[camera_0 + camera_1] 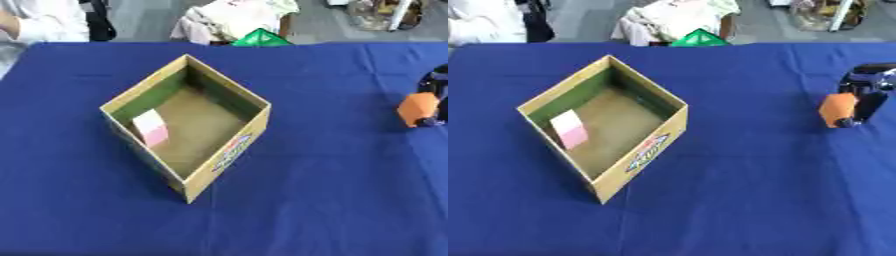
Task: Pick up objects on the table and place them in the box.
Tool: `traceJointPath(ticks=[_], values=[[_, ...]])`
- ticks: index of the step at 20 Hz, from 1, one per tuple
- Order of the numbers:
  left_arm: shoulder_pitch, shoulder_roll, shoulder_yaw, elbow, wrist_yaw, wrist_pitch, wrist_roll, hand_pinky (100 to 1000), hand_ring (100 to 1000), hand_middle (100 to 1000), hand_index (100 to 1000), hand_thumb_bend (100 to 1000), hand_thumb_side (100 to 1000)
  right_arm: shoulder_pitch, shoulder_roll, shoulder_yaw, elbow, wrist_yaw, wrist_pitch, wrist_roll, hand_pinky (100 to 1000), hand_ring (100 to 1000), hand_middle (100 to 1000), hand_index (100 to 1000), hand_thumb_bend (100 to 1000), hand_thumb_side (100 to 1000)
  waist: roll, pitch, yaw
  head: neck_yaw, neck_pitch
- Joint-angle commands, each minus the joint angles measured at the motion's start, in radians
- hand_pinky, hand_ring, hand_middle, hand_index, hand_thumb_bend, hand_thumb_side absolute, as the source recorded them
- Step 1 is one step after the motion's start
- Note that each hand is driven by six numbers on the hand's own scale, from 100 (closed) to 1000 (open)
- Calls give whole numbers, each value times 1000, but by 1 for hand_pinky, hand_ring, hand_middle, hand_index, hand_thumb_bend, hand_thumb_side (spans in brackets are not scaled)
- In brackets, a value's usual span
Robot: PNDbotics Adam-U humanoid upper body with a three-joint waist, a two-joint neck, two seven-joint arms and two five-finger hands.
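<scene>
Right eye view: right hand [870,95] grips orange object [837,109]

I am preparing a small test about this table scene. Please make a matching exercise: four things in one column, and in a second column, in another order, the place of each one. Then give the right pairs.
Things:
1. cardboard box
2. pink and white block
3. orange object
4. green object

Places:
A. at the right side of the table, in the fingers of the right hand
B. beyond the far edge of the blue cloth
C. inside the box, leaning at its left inner wall
D. on the cloth, left of the middle, open at the top

Pairs: 1-D, 2-C, 3-A, 4-B
</scene>
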Motion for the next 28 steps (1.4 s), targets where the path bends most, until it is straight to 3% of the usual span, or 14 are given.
traceJointPath(ticks=[1, 13, 16, 21, 28], values=[[-5, 19, 9, -15, 3, -2, -4, 848, 659, 730, 848, 523, 961, -12, -28, -19, -20, -16, 3, -14, 619, 666, 537, 616, 301, 199, 0, -12, 0, 4, -4], [-4, 22, 10, -15, 0, -4, -3, 848, 662, 731, 849, 525, 958, -32, -61, -52, -344, -152, 26, 8, 613, 640, 537, 617, 171, 223, -4, -19, -1, 6, 4], [-4, 22, 10, -15, -1, -4, -2, 848, 662, 731, 849, 526, 958, -64, -63, -29, -399, -182, 20, 25, 603, 639, 537, 618, 171, 232, -7, -22, 4, 4, 6], [-7, 22, 8, -15, -1, -6, -3, 848, 663, 730, 849, 529, 956, -118, -43, 34, -473, -195, 13, 39, 510, 618, 540, 624, 143, 251, -10, -23, 16, -6, 6], [-9, 19, 5, -15, 1, -7, -5, 848, 663, 729, 849, 529, 957, -209, 21, 137, -539, -234, 42, 63, 500, 618, 541, 627, 100, 292, -15, -24, 33, -35, 6]])
